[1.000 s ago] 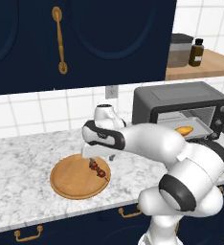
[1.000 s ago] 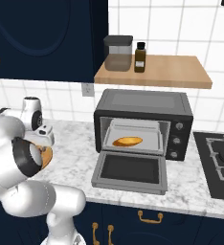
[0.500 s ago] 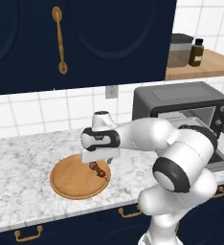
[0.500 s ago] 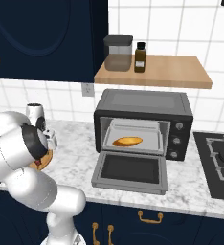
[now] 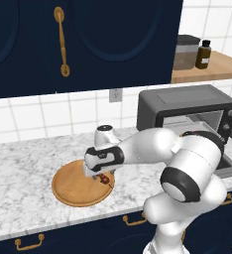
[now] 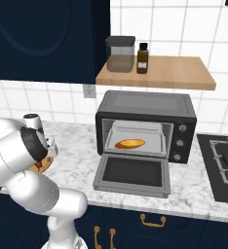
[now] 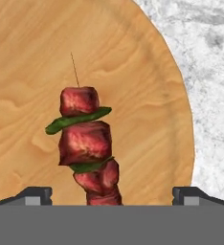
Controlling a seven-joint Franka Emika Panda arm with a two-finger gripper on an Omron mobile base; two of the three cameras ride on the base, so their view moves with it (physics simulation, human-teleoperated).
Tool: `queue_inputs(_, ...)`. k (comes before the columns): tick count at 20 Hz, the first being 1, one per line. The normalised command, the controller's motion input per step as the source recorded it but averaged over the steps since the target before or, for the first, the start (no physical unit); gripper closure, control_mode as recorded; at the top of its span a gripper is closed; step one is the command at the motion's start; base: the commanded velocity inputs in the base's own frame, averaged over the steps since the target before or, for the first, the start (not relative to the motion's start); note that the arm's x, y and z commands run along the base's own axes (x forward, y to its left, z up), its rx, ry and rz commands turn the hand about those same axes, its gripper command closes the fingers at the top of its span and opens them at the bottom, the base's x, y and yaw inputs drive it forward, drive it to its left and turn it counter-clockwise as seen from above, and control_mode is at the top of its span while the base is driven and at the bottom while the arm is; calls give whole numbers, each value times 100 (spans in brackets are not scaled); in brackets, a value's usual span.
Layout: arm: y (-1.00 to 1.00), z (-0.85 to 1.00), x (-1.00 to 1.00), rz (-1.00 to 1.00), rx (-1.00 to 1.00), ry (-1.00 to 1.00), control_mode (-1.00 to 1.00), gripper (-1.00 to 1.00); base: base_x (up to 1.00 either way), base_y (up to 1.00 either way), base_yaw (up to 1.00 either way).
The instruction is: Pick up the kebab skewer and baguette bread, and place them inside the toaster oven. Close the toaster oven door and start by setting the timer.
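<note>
Since the earlier frames the gripper (image 7: 111, 197) has been lowered over the wooden plate (image 5: 71, 191), its fingers spread either side of the kebab skewer (image 7: 87, 143), whose lower end is cut off. The baguette bread (image 6: 129, 143) is seen inside the toaster oven (image 6: 146, 127), the toaster oven door (image 6: 133, 173) dropped open.

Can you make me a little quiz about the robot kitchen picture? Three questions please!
1. True or false: the bread is already inside the oven.
2. What is the skewer lying on?
A. the marble counter
B. a round wooden board
C. the oven door
3. Fill in: the hand is above the skewer with its fingers ____.

Key:
1. True; it lies on the tray, and the door is down.
2. B, the board.
3. Open, one fingertip on each side of the skewer, not gripping it yet.
</note>
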Motion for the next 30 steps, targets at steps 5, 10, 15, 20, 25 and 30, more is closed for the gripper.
queue_inputs(5,1,-12,1,1,0,1,-100,-100,0,0,0)
queue_inputs(10,14,-14,2,0,0,1,-100,-100,0,0,0)
queue_inputs(15,15,-25,0,0,0,0,-100,100,0,0,0)
queue_inputs(20,5,-21,0,0,0,0,-100,100,0,0,0)
queue_inputs(25,-1,11,-1,0,2,0,-100,100,0,0,0)
queue_inputs(30,-31,58,-21,-2,8,0,-100,100,0,0,0)
